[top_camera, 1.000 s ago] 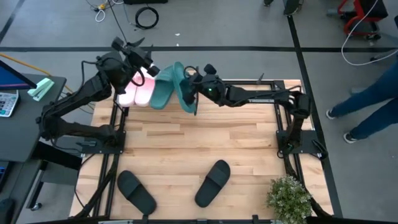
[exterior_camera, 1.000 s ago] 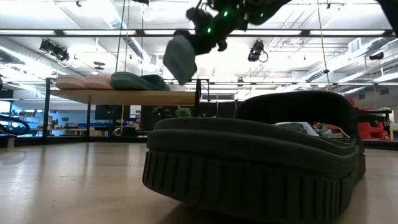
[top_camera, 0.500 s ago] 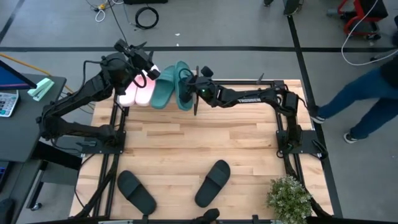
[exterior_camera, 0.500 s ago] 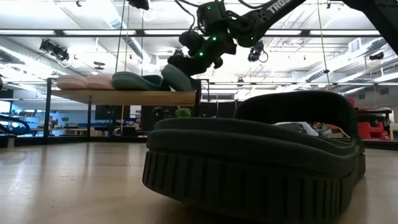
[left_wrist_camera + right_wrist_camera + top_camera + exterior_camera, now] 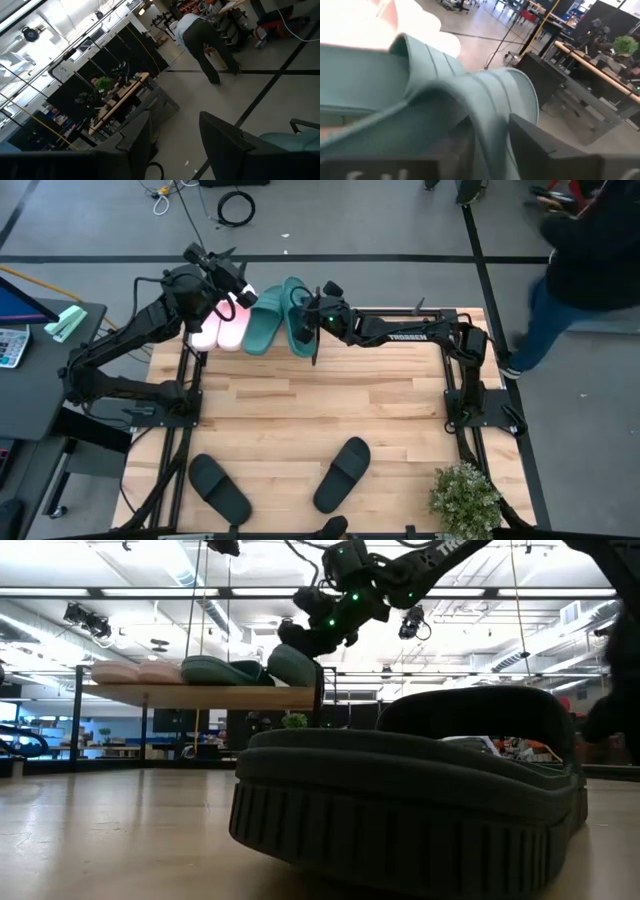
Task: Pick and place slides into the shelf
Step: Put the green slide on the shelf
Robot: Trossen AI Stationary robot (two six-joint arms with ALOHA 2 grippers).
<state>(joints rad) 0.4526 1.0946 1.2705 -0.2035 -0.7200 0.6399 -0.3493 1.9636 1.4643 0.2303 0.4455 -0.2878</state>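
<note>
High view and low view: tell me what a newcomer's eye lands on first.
The right gripper at the second teal slide, laid beside its mate and the pink pair on the shelf at the table's far edge. In the low view, a black slide fills the foreground; the high view shows two of them on the near tabletop. The left gripper hovers over the pink pair.

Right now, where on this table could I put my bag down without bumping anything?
The widest bare patch is the table middle, between the shelf and the two black slides. The back is crowded: pink slides, teal slides and both grippers, left and right. A plant fills the near right corner.
</note>
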